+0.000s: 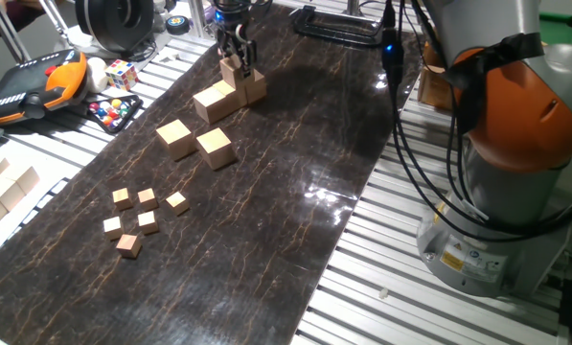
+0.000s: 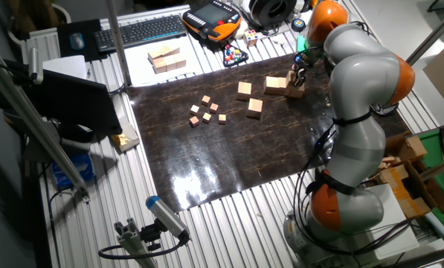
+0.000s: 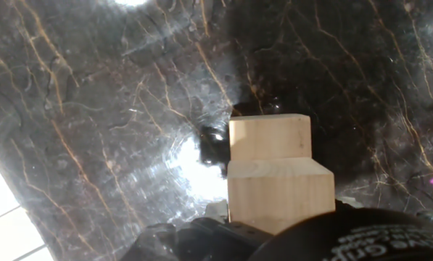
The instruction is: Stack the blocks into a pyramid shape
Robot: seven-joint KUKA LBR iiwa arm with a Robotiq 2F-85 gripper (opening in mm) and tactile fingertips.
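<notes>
My gripper is at the far end of the dark mat, open over a light-tan block resting on top of a cluster of blocks. In the hand view this block shows between the dark fingers, and another block lies on the mat just past it. Two blocks sit beside the gripper. Nearer the middle of the mat, two more blocks stand apart. The other fixed view shows the gripper over the cluster.
Several much smaller wooden cubes are scattered on the near part of the mat. A multicoloured puzzle cube, a teach pendant and more wooden blocks lie off the mat to the left. The arm's base stands at the right.
</notes>
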